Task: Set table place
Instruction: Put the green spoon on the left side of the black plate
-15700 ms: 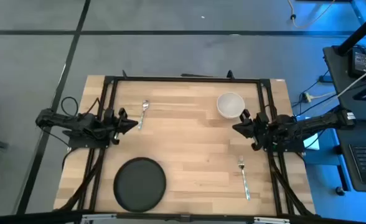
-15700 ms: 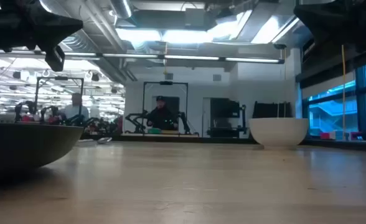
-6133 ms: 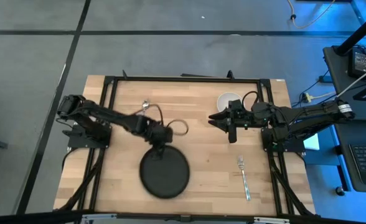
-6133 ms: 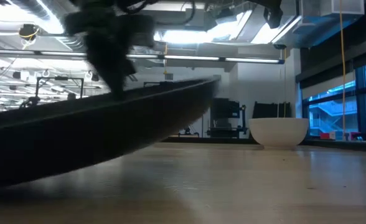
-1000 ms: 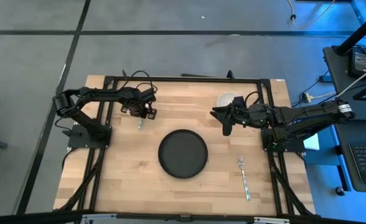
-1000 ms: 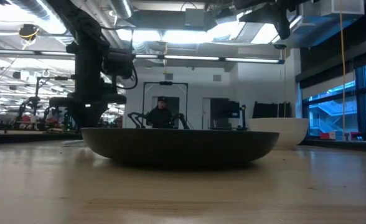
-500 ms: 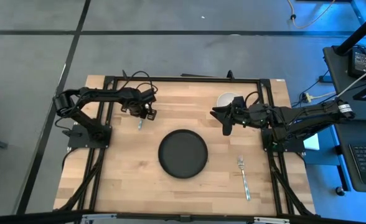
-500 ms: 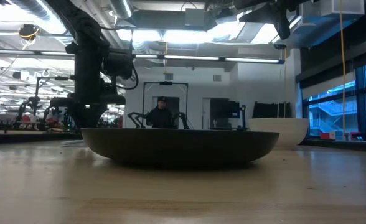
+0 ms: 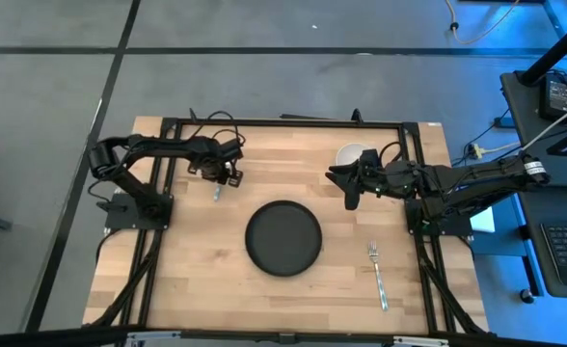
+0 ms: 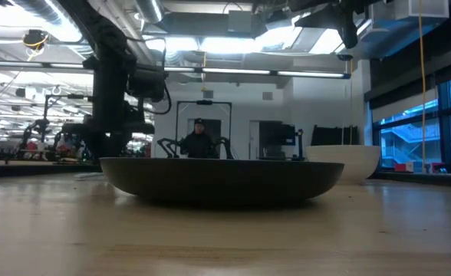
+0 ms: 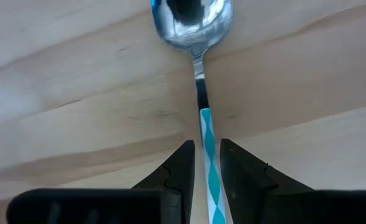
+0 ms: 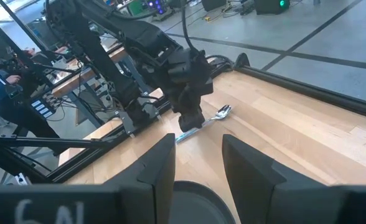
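Observation:
A spoon (image 11: pixel 194 25) with a blue-and-white patterned handle lies flat on the pale wood table (image 9: pixel 197 289) at the far left. My left gripper (image 9: pixel 220 181) stands over it, pointing down, its fingers part open on either side of the handle (image 11: pixel 208 152). A black plate (image 9: pixel 283 238) rests on the table's middle. My right gripper (image 9: pixel 349 196) is open and empty above the table, just in front of the white bowl (image 9: pixel 349 153), which its arm partly hides. A fork (image 9: pixel 377 275) lies at the near right. My left gripper has the spoon's handle (image 11: pixel 205 127) between its two part-open fingers, on the patterned part some way below the spoon's bowl. The fingers come from above, pointing down, and lie across the handle. The spoon lies flat on the table, as the right wrist view (image 12: pixel 209 121) shows.
The black metal frame (image 9: pixel 283 122) runs along the table's far edge and sides. Bare wood lies to the left and right of the plate. In the low view the plate (image 10: pixel 222 180) fills the middle and the bowl (image 10: pixel 344 162) stands behind it. A person sits in the room beyond.

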